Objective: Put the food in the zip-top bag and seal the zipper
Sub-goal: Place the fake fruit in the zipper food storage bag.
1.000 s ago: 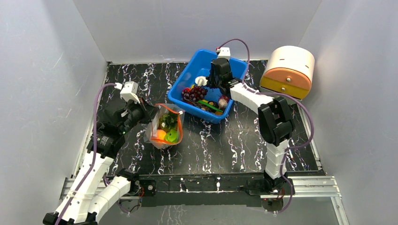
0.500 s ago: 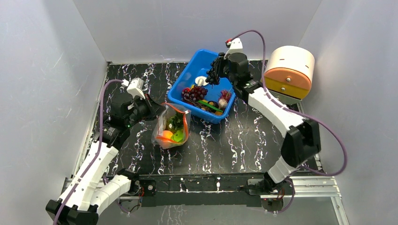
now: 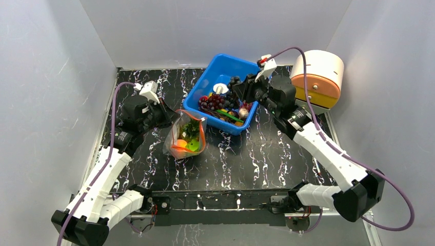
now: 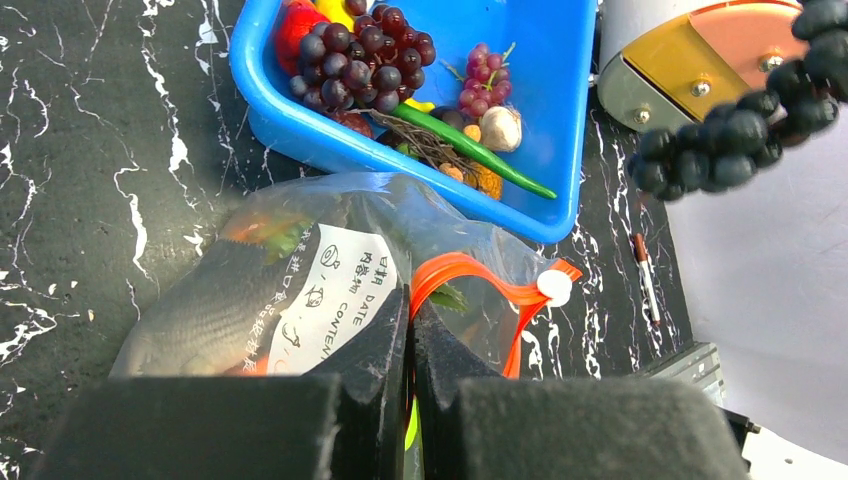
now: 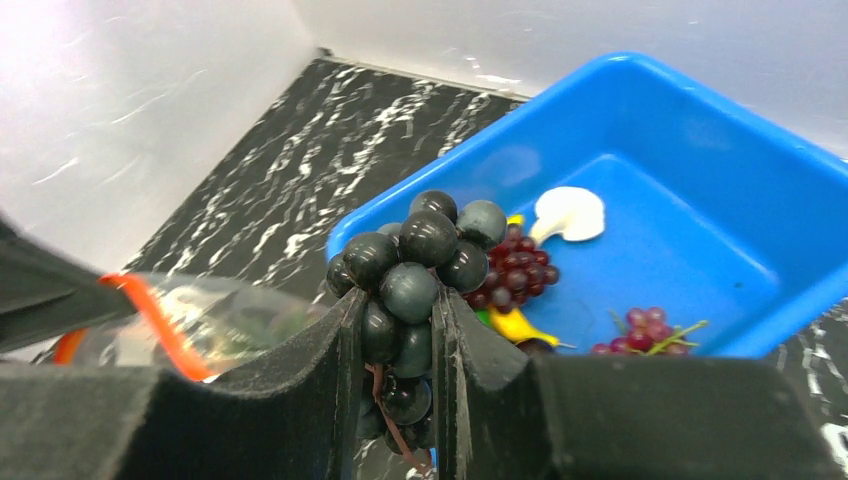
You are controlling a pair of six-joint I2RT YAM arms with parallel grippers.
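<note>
We hold a dark grape bunch (image 5: pixel 425 245) above the blue bin (image 3: pixel 205 82), with the zip-top bag (image 4: pixel 300 290) pinched on our other side.
Our right gripper (image 5: pixel 397 300) clamps the bunch between its fingers, over the bin toward its 1 o'clock corner. Our left gripper (image 4: pixel 410 310), fingers pressed together, pinches the bag's rim beside the orange-red zipper (image 4: pixel 470 270). The bag stands on the table (image 3: pixel 256 159) at the bin's 7 o'clock, mouth gaping, with an orange piece (image 3: pixel 179 144) and green pieces (image 3: pixel 191 138) inside.
</note>
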